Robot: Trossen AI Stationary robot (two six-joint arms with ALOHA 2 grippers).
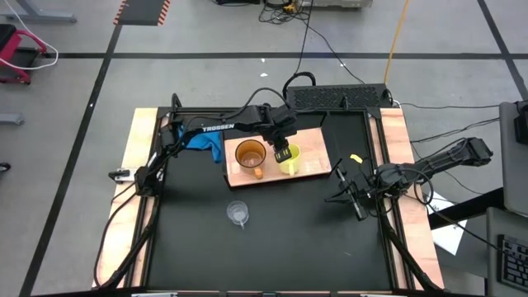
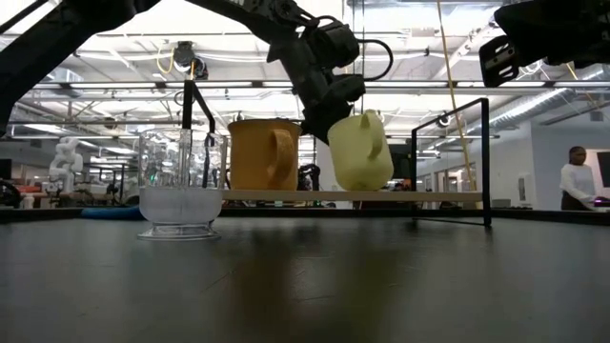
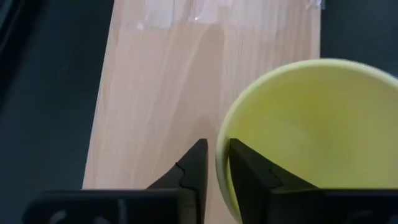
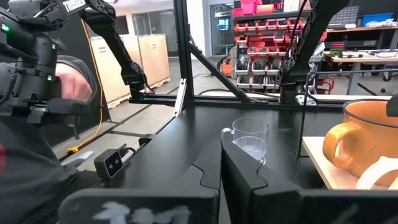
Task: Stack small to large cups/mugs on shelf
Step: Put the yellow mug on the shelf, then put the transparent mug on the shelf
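The yellow mug (image 1: 291,162) is at the light-wood shelf board (image 1: 313,136), right of the orange-brown mug (image 1: 250,155), which stands upright on the board with its handle toward the near edge. My left gripper (image 1: 283,151) is shut on the yellow mug's rim; the low view shows the mug (image 2: 360,152) tilted. The clear glass cup (image 1: 238,214) stands on the black table nearer the front. My right gripper (image 1: 355,195) is shut and empty by the table's right edge. My left gripper holds the yellow mug's rim (image 3: 221,155), on the side toward the orange-brown mug. One finger (image 3: 252,177) is inside the mug and one finger (image 3: 196,167) is outside. The fingers come from above, pointing down. The mug hangs tilted, its base just above the board (image 2: 286,195).
A blue cloth (image 1: 200,142) lies at the board's left end under my left arm. A black frame runs along the table's far and side edges (image 1: 338,97). A person (image 2: 576,178) stands in the room beyond the table. Bare black table lies around the glass cup.
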